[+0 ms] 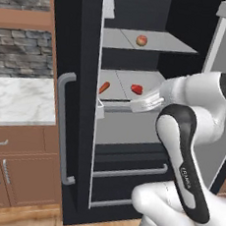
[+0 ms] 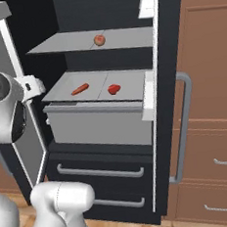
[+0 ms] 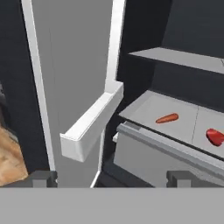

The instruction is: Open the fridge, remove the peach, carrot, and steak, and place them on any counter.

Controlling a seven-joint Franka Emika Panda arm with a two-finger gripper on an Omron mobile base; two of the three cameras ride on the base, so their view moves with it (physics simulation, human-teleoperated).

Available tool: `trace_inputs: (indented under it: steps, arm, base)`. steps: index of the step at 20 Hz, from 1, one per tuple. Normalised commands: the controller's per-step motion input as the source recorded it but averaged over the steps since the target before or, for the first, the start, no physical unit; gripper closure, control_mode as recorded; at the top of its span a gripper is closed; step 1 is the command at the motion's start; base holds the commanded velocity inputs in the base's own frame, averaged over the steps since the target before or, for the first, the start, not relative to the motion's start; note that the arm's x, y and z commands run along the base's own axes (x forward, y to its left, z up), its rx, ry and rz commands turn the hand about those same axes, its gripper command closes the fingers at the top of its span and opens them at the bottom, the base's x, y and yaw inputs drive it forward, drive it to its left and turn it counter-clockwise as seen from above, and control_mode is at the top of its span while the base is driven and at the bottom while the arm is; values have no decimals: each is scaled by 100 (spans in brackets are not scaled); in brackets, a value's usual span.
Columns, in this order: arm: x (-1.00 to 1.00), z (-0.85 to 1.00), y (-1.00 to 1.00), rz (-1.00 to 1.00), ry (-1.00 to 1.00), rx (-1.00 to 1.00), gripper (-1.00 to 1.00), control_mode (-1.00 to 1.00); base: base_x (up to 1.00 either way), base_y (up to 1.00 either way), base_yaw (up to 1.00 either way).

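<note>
The fridge [image 1: 86, 58] stands with both doors swung open [image 3: 70, 65]. The peach [image 1: 141, 40] rests on the upper shelf, also the peach [image 2: 99, 39]. One shelf down lie the carrot [image 1: 104, 87] on the left and the steak [image 1: 136, 89] to its right; the hand view shows the carrot [image 3: 167, 118] and the steak [image 3: 214, 136]. My gripper [image 3: 112, 178] is open and holds nothing. It hovers in front of the lower shelf's edge, by one open door, apart from all three foods. The counter [image 1: 18, 97] is left of the fridge.
A white door bin [image 3: 89, 127] juts from one open door close to my hand. A grey crisper drawer [image 2: 99, 124] sits under the lower shelf, with two dark drawers with bar handles [image 2: 99, 173] below. Wooden cabinets [image 2: 212, 101] flank the fridge.
</note>
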Motion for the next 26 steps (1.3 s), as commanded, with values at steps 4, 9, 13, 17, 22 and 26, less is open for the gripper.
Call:
trace_inputs:
  steps: [4,9,13,17,22,26]
  arm:
    - [-28,2,-78,-51,4,6,-100,-100]
    - [-2,0,-92,-39,14,7,-100,-100]
    - [3,0,-47,-4,0,1,-100,-100]
    - [-32,10,-21,0,-16,0,-100,-100]
    - [-61,12,-10,-18,-4,0,-100,-100]
    - [-7,0,0,-18,0,0,-100,-100]
  base:
    - [0,0,0]
    - [0,0,0]
    - [0,0,0]
    - [0,0,0]
    - [0,0,0]
    - [0,0,0]
